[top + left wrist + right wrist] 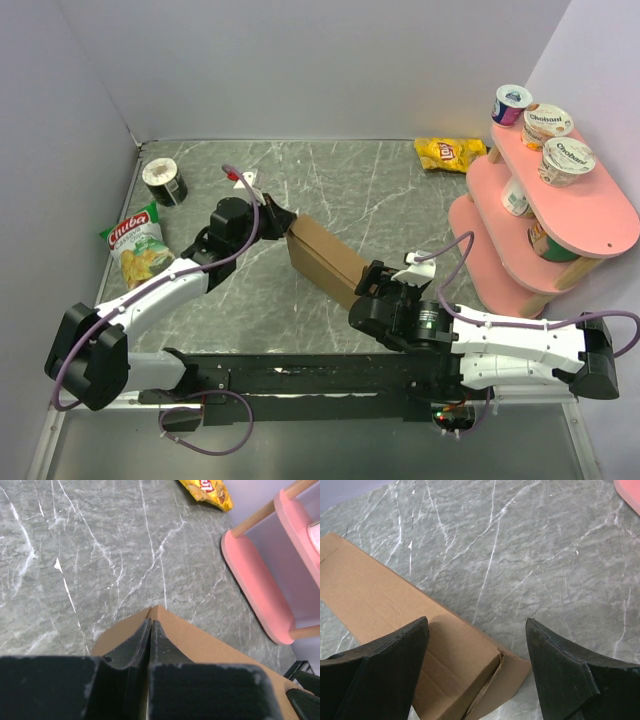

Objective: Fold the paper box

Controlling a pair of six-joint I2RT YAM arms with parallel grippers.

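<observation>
The paper box (325, 262) already forms a long tube between both pincers. The left pincer (151, 624) is clenched on one end's wall. The right pincer (476, 624) hangs released over the other end, whose flap seems not yet tucked.

The paper box (395, 605) is plain brown cardboard, matt and faintly fibrous, held up above a table (340, 190) with a grey stone-look top, white-veined and faintly sheened. The fingers of the left gripper (151, 624) and right gripper (476, 622) are matt black with a grainy surface and pale scuffed edges. At the right of the top view the shelf (600, 212) has smooth matt pink boards on bare wooden dowels, and the yellow chip bag (450, 153) beside it is glossy film.
</observation>
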